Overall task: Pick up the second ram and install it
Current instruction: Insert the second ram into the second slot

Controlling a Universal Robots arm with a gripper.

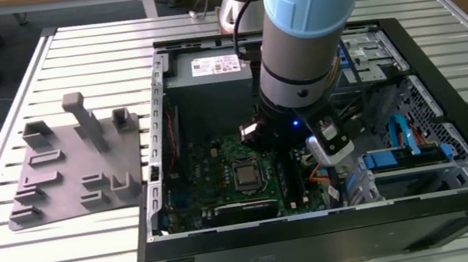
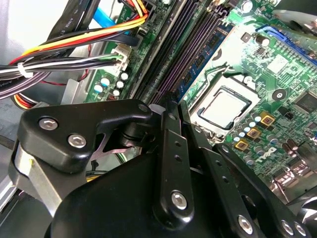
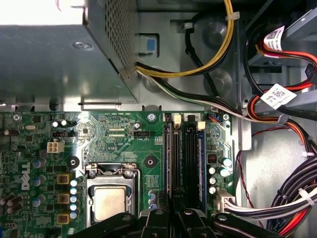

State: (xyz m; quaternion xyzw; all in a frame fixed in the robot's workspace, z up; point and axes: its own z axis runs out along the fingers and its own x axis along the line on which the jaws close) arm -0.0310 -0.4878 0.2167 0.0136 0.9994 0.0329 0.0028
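A slatted metal table carries an open black computer case lying on its side, and the arm reaches down into it from above. On the exterior view's left of the case, a grey plastic fixture with upright posts lies flat on the table, well apart from the arm. Inside the case, the grey power supply sits at the far end, with the green motherboard just beside it. A bundle of coloured cables runs along the board's edge. The processor sits in its square socket near the middle of the board. Next to it run the long parallel memory slots. The second ram appears to stand in these slots as a long dark strip, though I cannot tell whether it is fully seated. The gripper hangs low over the slots, right at the strip. The claw is nearly closed, but whether it is pinching the board cannot be told.
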